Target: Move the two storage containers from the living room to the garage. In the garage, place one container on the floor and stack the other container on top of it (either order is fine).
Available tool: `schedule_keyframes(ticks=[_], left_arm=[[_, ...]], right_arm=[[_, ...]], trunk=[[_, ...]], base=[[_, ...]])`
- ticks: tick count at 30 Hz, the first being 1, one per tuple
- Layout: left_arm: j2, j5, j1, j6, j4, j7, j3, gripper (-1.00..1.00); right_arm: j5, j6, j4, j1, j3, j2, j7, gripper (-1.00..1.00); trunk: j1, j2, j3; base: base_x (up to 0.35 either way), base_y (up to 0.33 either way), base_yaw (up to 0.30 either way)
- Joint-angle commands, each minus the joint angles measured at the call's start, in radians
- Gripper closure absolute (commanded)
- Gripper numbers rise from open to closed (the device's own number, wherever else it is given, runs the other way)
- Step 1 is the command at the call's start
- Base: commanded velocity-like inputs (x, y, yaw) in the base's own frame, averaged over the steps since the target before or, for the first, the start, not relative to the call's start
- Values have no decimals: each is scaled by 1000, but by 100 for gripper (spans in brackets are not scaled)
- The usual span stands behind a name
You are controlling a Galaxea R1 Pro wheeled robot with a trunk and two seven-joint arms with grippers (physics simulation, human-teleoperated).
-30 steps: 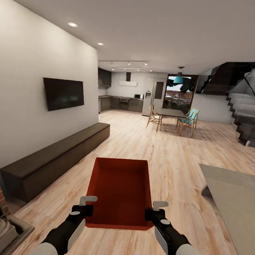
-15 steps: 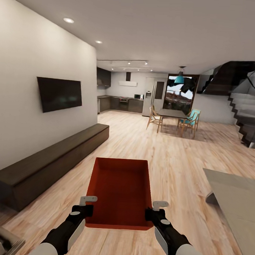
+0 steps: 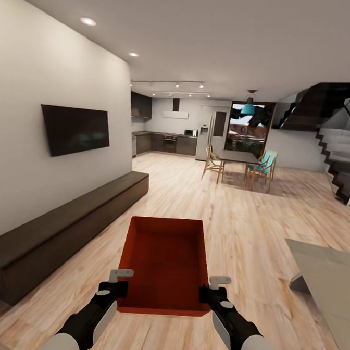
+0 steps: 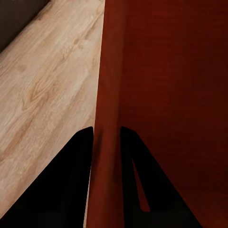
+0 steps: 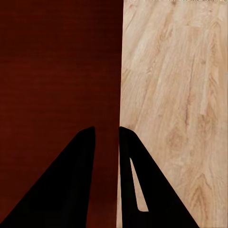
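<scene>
Storage container (image 3: 164, 263), red-orange, was held above the wood-plank floor (image 3: 244, 227); left gripper (image 3: 116, 284) and right gripper (image 3: 212, 291) each pinched a side wall.

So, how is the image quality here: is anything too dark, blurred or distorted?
Head view: sharp and evenly lit, ceiling spotlights bright, wide-angle stretch at the edges; the storage container is clear. Left wrist view: left gripper fingers are black silhouettes without detail. Right wrist view: the same for the right gripper; the container's inside looks very dark.
</scene>
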Motion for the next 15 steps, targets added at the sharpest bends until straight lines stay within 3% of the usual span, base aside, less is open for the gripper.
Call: schedule_keyframes(ticks=[1, 9, 15], left_arm=[[2, -8, -1, -8, -5, 16, 11, 100], [2, -8, -1, -8, -5, 16, 11, 100], [2, -8, -1, -8, -5, 16, 11, 100]], right_arm=[[-15, -3, 3, -1, -6, -10, -7, 100], [-16, -3, 3, -1, -6, -11, -7, 100], [-17, -4, 3, -1, -6, -10, -15, 100]], trunk=[[1, -1, -1], [1, -1, -1], [1, -1, -1]], base=[[322, 0, 0], [322, 0, -6], [322, 0, -214]])
